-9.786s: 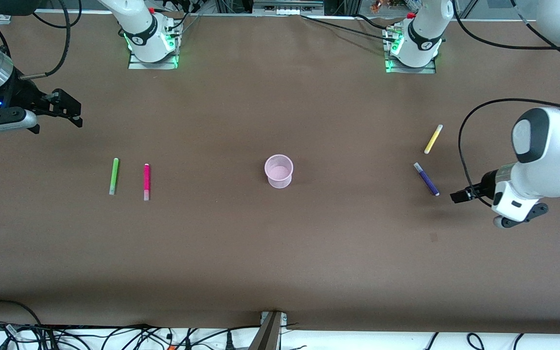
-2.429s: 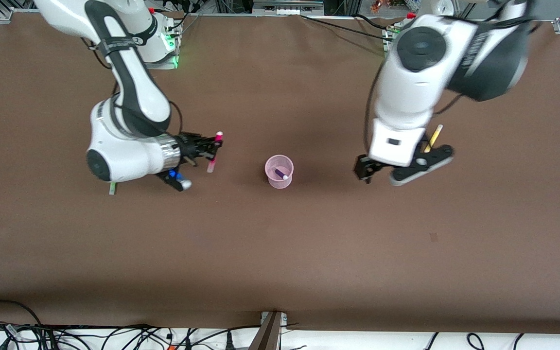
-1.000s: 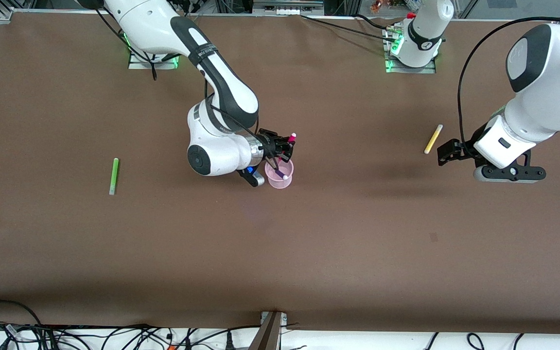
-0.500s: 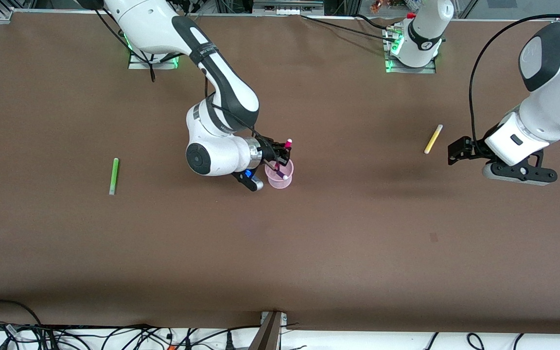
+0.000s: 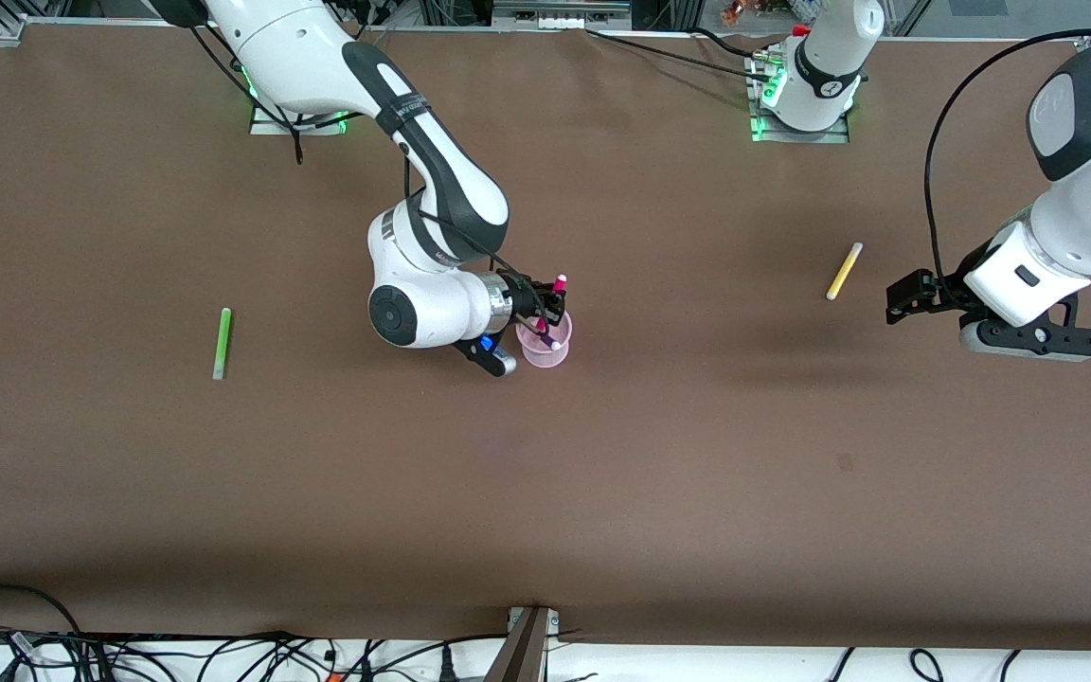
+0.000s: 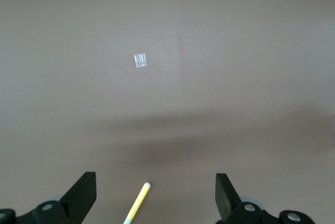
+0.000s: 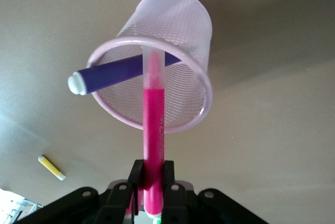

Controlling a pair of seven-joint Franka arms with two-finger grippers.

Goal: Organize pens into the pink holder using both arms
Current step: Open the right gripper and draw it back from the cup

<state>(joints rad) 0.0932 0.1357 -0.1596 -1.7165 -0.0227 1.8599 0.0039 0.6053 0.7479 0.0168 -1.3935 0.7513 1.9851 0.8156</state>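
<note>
The pink holder [image 5: 545, 343] stands mid-table, with the dark purple pen [image 7: 112, 72] leaning inside it. My right gripper [image 5: 545, 305] is shut on the magenta-pink pen [image 5: 553, 301] and holds it over the holder, its pale tip inside the rim [image 7: 154, 77]. The yellow pen [image 5: 844, 271] lies on the table toward the left arm's end; it shows between my fingers in the left wrist view [image 6: 137, 206]. My left gripper [image 5: 903, 301] is open, high above the table. The green pen [image 5: 222, 342] lies toward the right arm's end.
The brown table [image 5: 602, 474] carries a small pale mark [image 5: 845, 462] nearer the camera. Cables run along the table's edge [image 5: 223, 654]. The arm bases [image 5: 806, 95] stand at the top.
My right gripper has picked up the magenta-pink pen and carried it to the holder. My left arm has risen higher above the table.
</note>
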